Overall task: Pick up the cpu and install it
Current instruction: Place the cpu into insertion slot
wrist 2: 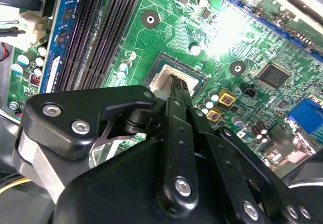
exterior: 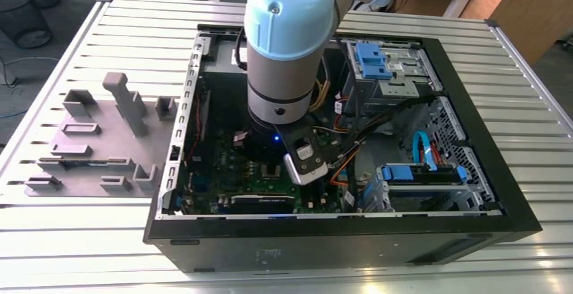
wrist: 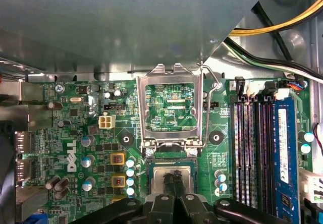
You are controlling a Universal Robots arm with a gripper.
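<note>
The cpu is a pale silver square lying flat in the socket on the green motherboard; it also shows in the second wrist view as the cpu. My gripper hangs right over the chip's middle. Its two thin black fingertips are drawn together, with the silver top showing on either side of them. I cannot tell whether the tips touch the chip. The socket's metal load frame stands flipped open just beyond the socket, its wire lever swung aside. In the exterior view my arm reaches down into the open PC case.
Black memory slots and a blue-edged memory stick run beside the socket. Yellow, black and white cables cross a corner of the case. Capacitors stand close to the socket. Grey stepped holder blocks sit outside the case at the exterior view's left.
</note>
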